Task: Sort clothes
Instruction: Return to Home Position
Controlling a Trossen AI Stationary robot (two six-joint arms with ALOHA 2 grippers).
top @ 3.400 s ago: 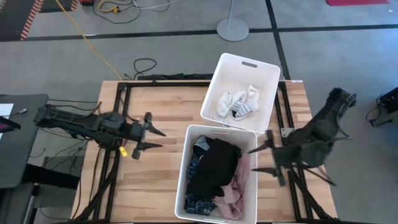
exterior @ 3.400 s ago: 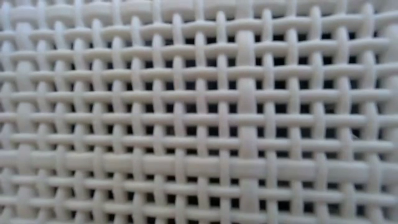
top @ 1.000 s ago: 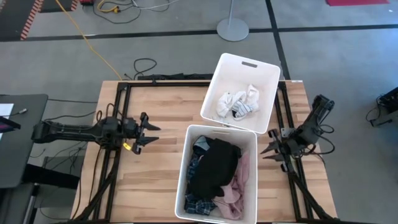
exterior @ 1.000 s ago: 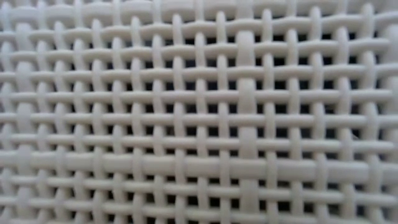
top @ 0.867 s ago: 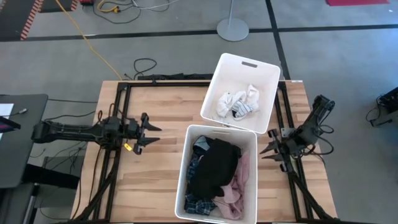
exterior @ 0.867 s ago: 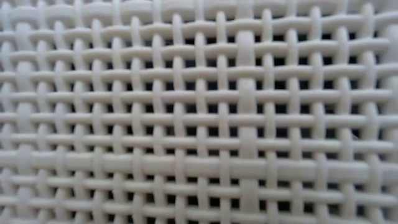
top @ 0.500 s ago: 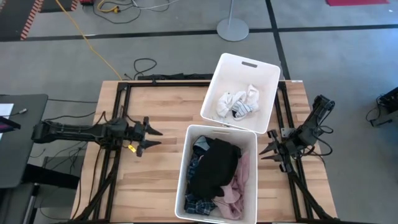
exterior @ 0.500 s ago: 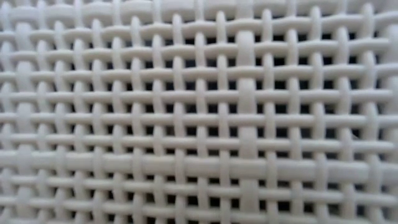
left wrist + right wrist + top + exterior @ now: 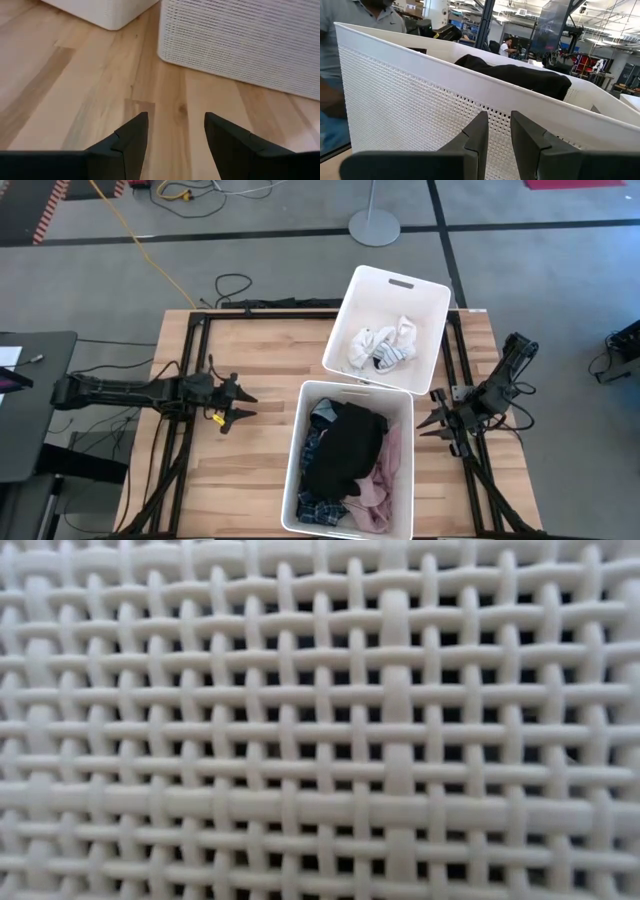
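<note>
High view: left gripper (image 9: 243,406) is held low over the desk (image 9: 250,480), left of centre and well apart from both bins. Its fingers are spread, with bare wood seen between them in the left wrist view. Right gripper (image 9: 428,413) is parked at right of frame, just beside the lower bin (image 9: 292,470), fingers parted by a narrow gap, nothing gripped. Black piece (image 9: 345,450) is heaped on top in the lower bin, pink piece (image 9: 388,465) at its right, plaid shirt (image 9: 318,510) in the bottom left corner. Socks (image 9: 383,346) are bunched in the upper bin (image 9: 345,310). Low view is filled by a white lattice wall (image 9: 398,808).
</note>
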